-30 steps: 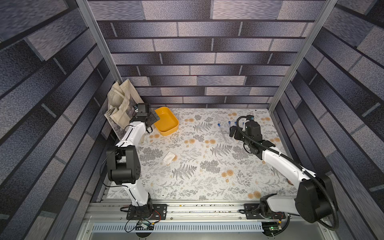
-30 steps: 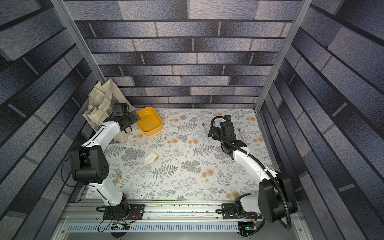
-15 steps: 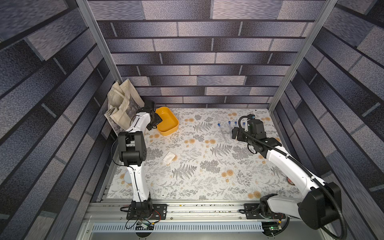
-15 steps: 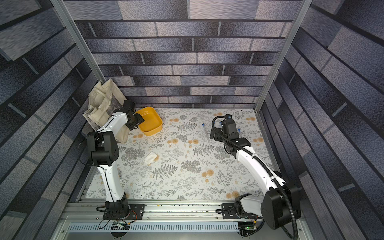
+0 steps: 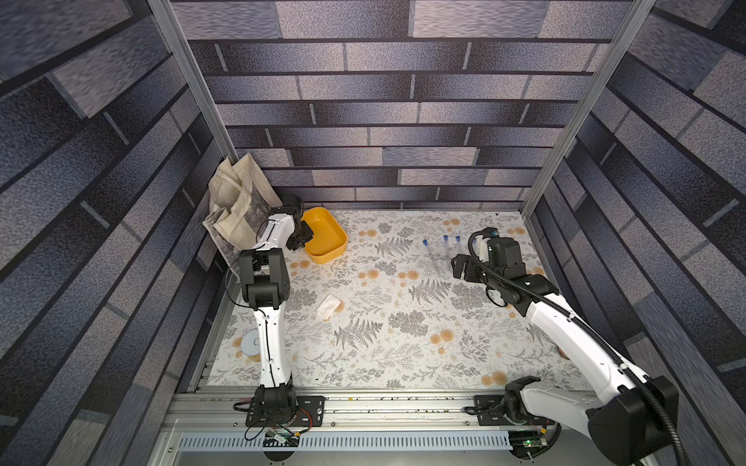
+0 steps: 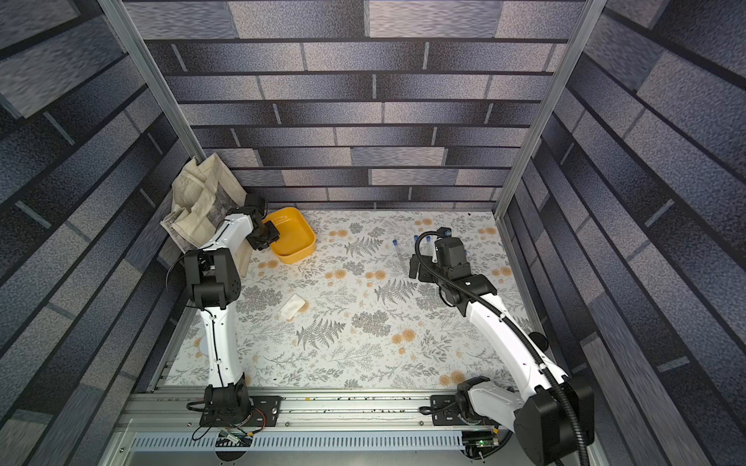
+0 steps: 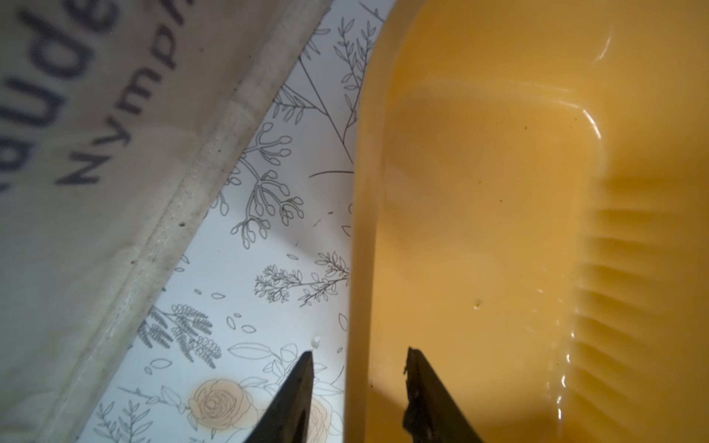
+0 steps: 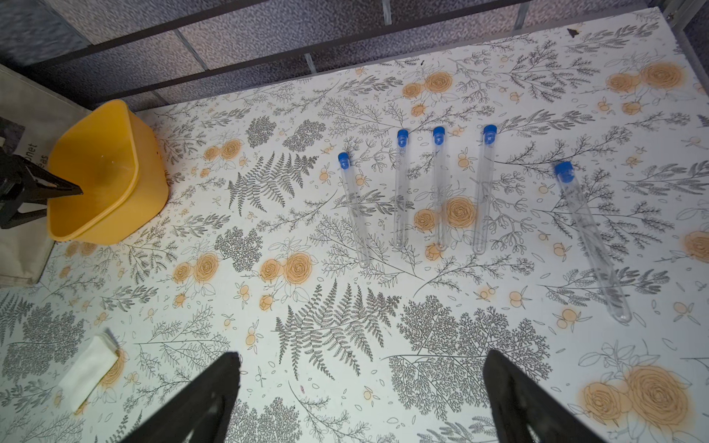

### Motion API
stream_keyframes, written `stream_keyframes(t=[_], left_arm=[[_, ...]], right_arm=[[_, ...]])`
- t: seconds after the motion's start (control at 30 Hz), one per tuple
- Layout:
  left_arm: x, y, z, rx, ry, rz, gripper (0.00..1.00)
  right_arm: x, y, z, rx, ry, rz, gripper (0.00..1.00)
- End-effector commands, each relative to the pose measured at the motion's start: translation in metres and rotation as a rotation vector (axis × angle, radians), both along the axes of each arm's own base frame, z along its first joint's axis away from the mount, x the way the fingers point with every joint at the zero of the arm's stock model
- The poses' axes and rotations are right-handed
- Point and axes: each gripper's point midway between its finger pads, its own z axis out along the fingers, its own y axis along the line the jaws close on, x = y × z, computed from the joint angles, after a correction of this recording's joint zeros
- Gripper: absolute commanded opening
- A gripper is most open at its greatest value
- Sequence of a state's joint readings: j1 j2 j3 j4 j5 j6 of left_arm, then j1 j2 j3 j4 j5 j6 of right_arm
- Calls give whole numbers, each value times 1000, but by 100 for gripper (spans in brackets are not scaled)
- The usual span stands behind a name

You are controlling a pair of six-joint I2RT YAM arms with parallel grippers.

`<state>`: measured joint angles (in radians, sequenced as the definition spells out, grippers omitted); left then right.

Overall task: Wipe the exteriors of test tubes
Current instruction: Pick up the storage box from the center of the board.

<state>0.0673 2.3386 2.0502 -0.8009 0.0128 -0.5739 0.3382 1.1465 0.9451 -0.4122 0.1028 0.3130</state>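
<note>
Several test tubes (image 8: 440, 188), clear with blue caps, lie side by side on the flowered table at the far right, also in a top view (image 5: 431, 254). My right gripper (image 8: 360, 354) hangs open above the table just in front of them, holding nothing; in a top view (image 5: 462, 266) it is beside the tubes. My left gripper (image 7: 359, 351) straddles the left wall of the empty yellow tray (image 7: 479, 191), one finger inside and one outside. Its jaws are narrow, with a gap showing on both sides of the wall. The folded white cloth (image 5: 327, 306) lies alone mid-table.
A beige canvas bag (image 5: 238, 205) leans in the far left corner, close behind the left gripper (image 5: 300, 238) and the tray (image 5: 325, 236). A white disc (image 5: 252, 343) lies on the table by the left arm's lower link. Brick-patterned walls enclose three sides.
The left jaws have narrowed around the tray's wall, and the left arm has stretched forward with its elbow lowered. The right gripper stays open and has shifted slightly nearer.
</note>
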Motion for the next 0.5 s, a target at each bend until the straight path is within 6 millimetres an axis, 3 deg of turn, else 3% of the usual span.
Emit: stream_keyframes(t=[0.0,0.3,0.47], left_arm=[[2,-3,6,-9,6,-40,30],[3,-14,31,-3,-34,-86,0],[-3,-26,53,-4,-66,-123,0]], right_arm=[[-12,-3,-13,-25,43,10,100],[-13,-3,-21,-23,62,9,100],[-11,-2,-20,-22,59,10,100]])
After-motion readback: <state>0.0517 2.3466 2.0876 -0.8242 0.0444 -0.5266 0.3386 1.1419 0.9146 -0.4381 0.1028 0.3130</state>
